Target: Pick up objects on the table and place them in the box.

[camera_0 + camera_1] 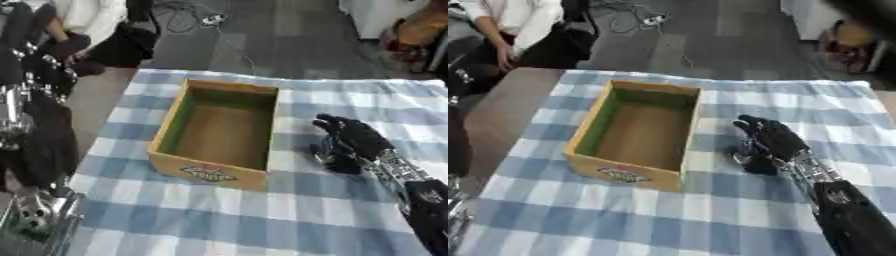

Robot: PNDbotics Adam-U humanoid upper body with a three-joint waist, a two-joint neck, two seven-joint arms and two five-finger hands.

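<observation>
In the left eye view, the box, an open cardboard tray with a printed label on its near wall, stands on the checked cloth of the table, toward the table's left edge and nearer its far edge. Its floor shows bare; nothing lies in it. Just beside the box's right wall, the right hand rests low over the cloth, back upward, fingers bent downward. Whether they close on something beneath cannot be told from here. The left arm shows as black and silver parts along the view's left side; its hand is raised well above the table.

In the right eye view, the same right hand sits between the box's right wall and the table's right edge, with a dark mass under the palm that may be the thumb or a small object. No loose object shows on the cloth. If something is held, the step should go well by lifting clear above the rim before crossing, then releasing over the middle of the floor.
</observation>
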